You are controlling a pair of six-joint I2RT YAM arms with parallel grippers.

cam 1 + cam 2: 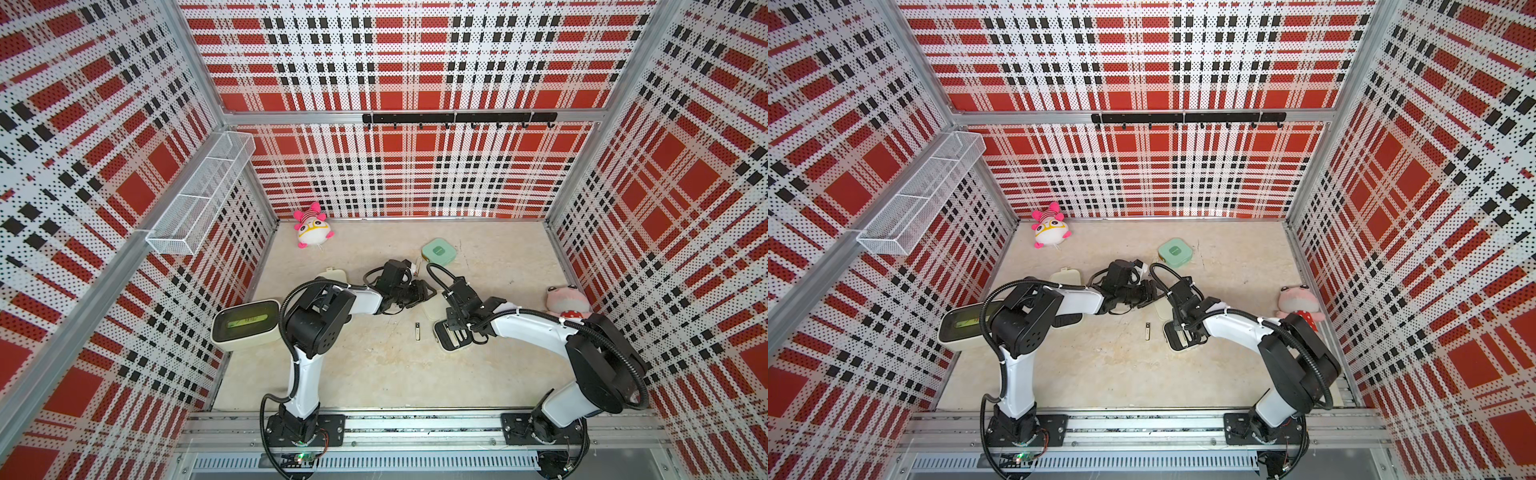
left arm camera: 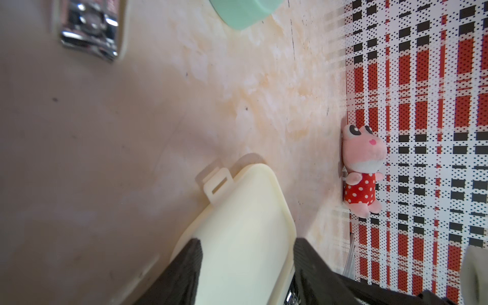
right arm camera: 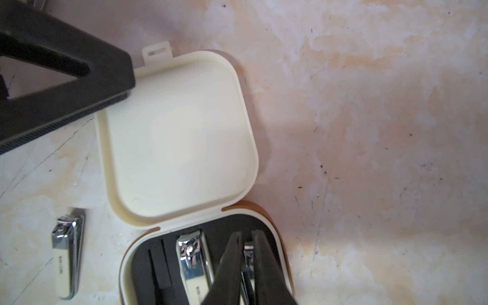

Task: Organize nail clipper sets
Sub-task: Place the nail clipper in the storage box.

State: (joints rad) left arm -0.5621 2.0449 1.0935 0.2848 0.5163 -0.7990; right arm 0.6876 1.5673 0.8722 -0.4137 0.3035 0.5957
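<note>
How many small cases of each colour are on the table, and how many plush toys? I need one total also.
Mint green case: 1
Cream cases: 2
Plush toys: 2
Total: 5

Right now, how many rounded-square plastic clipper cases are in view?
3: closed mint green case at back; cream case behind left arm; open cream case under right gripper. More may be hidden.
</note>
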